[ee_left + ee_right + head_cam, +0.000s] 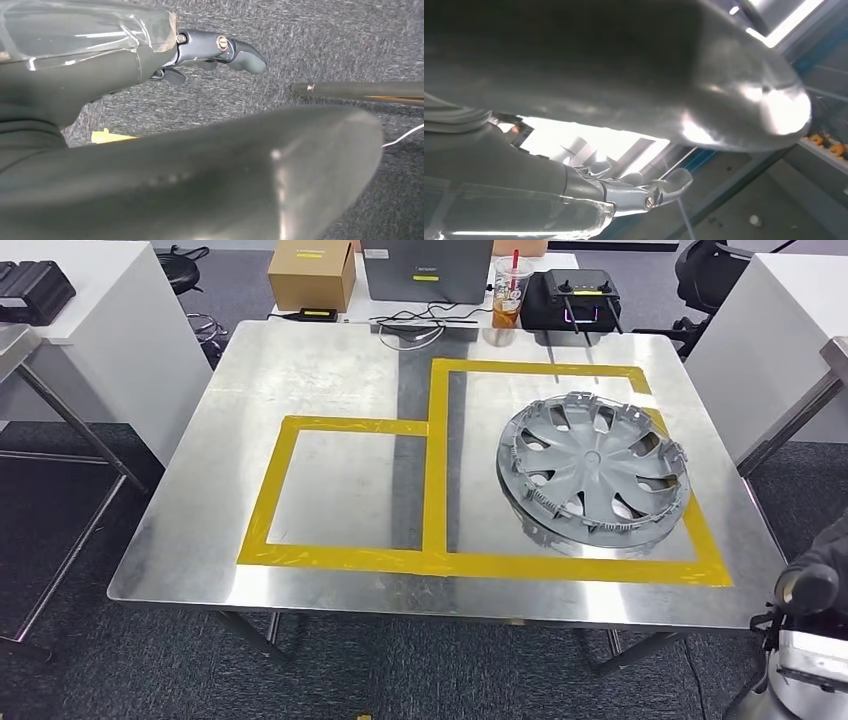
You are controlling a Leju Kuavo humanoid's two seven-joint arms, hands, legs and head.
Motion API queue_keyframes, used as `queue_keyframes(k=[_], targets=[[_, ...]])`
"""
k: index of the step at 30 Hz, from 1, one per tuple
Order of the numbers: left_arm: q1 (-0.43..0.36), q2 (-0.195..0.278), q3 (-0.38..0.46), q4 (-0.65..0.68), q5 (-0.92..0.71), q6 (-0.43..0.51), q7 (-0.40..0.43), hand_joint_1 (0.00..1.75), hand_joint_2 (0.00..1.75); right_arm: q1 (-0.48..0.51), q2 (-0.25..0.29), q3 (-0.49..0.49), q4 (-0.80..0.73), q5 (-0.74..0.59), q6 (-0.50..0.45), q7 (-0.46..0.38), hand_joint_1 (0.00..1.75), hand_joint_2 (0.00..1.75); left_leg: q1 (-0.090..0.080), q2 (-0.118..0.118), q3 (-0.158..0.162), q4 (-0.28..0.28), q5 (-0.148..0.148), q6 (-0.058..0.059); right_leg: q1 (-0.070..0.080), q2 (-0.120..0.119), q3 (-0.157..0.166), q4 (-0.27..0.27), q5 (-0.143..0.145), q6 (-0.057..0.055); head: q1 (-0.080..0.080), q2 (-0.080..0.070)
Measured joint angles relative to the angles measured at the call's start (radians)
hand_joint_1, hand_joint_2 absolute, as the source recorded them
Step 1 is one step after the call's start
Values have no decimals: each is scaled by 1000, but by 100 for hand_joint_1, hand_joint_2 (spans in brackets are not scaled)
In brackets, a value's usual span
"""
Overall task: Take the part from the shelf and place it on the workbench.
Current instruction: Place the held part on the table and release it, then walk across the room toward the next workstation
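One grey wheel cover [593,468] lies flat on the steel workbench [330,370], inside the larger yellow-taped square [440,465] (right side). Left hand [220,52] hangs over carpet, fingers loose, holding nothing. Right hand [644,192] likewise empty, fingers apart.

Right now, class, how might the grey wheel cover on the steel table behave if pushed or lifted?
The wheel cover looks like thin, hollow-spoked plastic, so probably light. Lying flat, it should slide on the smooth table rather than roll. Its rim clips may snag or bend.
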Motion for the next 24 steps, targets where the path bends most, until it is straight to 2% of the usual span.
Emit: queue_keyframes(k=[1, 2, 3, 4, 5, 7, 8, 9, 10, 11, 13, 14, 15, 16, 18, 19, 20, 22, 23, 24], targets=[[2, 0, 0, 0, 12, 5, 7, 0, 0, 20, 0, -4, -9, -8, 5, -15, 0, 0, 0, -1, -2, 4, 0, -1, -2, -1, 31, -55, 21, 10, 0, 0], [6, -1, -2, -1, 28, 9, 15, 0, 0, 43, 1, -8, -18, -12, 11, -28, 0, 0, 1, -2, -4, 8, -1, -3, -3, -2, 74, -133, 46, 18, 1, 0], [11, -1, -6, -3, 47, 14, 25, 0, 0, 69, 1, -12, -27, -13, 15, -40, 0, 0, -1, -3, -7, 15, -3, -7, -3, -2, 112, -205, 70, 20, 1, 0], [18, -1, -13, -8, 71, 19, 36, 0, 0, 98, 2, -16, -36, -14, 15, -48, 0, 0, -3, -4, -11, 21, -5, -12, -2, -3, 138, -256, 87, 17, 1, 0], [27, -1, -21, -13, 95, 24, 48, 0, 0, 127, 3, -21, -42, -16, 14, -52, 0, 0, -5, -4, -14, 26, -6, -17, 0, -2, 147, -277, 95, 10, 1, 0], [49, -1, -49, -30, 161, 39, 81, 0, 0, 186, 9, -37, -53, -31, 12, -52, 0, 0, -4, -4, -17, 29, -4, -28, 2, -1, 143, -279, 103, -4, 0, 0], [62, -1, -66, -38, 198, 49, 101, 0, 0, 215, 15, -47, -55, -37, 16, -47, 0, 0, -3, -2, -23, 49, -12, -32, 1, -2, 142, -280, 107, -10, 1, 0], [75, -2, -84, -47, 238, 61, 122, 0, 0, 243, 22, -57, -57, -40, 25, -39, 0, 0, -2, -1, -30, 83, -31, -37, -1, -3, 141, -281, 111, -16, -1, 0], [89, -2, -102, -55, 274, 72, 141, 0, 0, 268, 30, -68, -56, -35, 40, -27, 0, 0, -2, 0, -41, 131, -65, -41, -3, -4, 139, -283, 116, -22, -3, 0], [101, -2, -121, -63, 311, 85, 160, 0, 0, 290, 40, -78, -54, -23, 61, -11, 0, 0, -1, 2, -54, 191, -112, -46, -3, -5, 134, -283, 121, -27, -6, 0], [128, -1, -163, -76, 396, 118, 206, 0, 0, 321, 61, -105, -36, 24, 120, 30, 0, 0, 2, 1, -67, 282, -197, -53, -1, -5, 117, -281, 134, -32, -11, 0], [147, -2, -192, -84, 449, 144, 236, 0, 0, 333, 75, -125, -18, 54, 159, 52, 0, 0, 4, 1, -61, 299, -218, -54, 0, -5, 106, -280, 142, -32, -11, 0], [170, -2, -224, -92, 504, 173, 268, 0, 0, 342, 91, -150, 3, 84, 201, 68, 0, 0, 5, 1, -41, 286, -220, -53, 0, -4, 96, -278, 149, -31, -11, 0], [196, -3, -263, -103, 562, 208, 302, 0, 0, 349, 112, -183, 27, 117, 247, 76, 0, 0, 6, 1, -5, 239, -204, -52, 0, -3, 86, -277, 156, -28, -11, 0], [247, -4, -349, -133, 657, 274, 362, 0, 0, 351, 160, -274, 75, 197, 343, 65, 0, 0, 6, -1, 91, 90, -160, -47, 0, -3, 74, -278, 172, -20, -11, 0], [269, -4, -391, -149, 691, 298, 383, 0, 0, 347, 184, -327, 99, 245, 390, 49, 0, 0, 2, -2, 121, 32, -143, -42, 0, -5, 73, -282, 180, -15, -11, 0], [289, -4, -428, -163, 713, 314, 398, 0, 0, 339, 207, -384, 125, 299, 434, 26, 0, 0, -3, -3, 135, 0, -133, -37, -1, -7, 73, -286, 188, -8, -12, 0], [324, -5, -486, -183, 735, 335, 413, 0, 0, 317, 248, -495, 180, 404, 499, -26, 0, 0, -13, -3, 123, -6, -117, -22, -4, -10, 76, -298, 207, 7, -14, 0], [337, -6, -510, -191, 741, 342, 418, 0, 0, 308, 265, -548, 207, 444, 517, -49, 0, 0, -12, -3, 117, -8, -105, -14, -6, -11, 74, -301, 214, 12, -15, 0], [347, -7, -530, -198, 744, 348, 420, 0, 0, 302, 278, -594, 230, 470, 527, -64, 0, 0, -11, -1, 107, -13, -90, -5, -8, -10, 68, -297, 205, 13, -14, 0]])
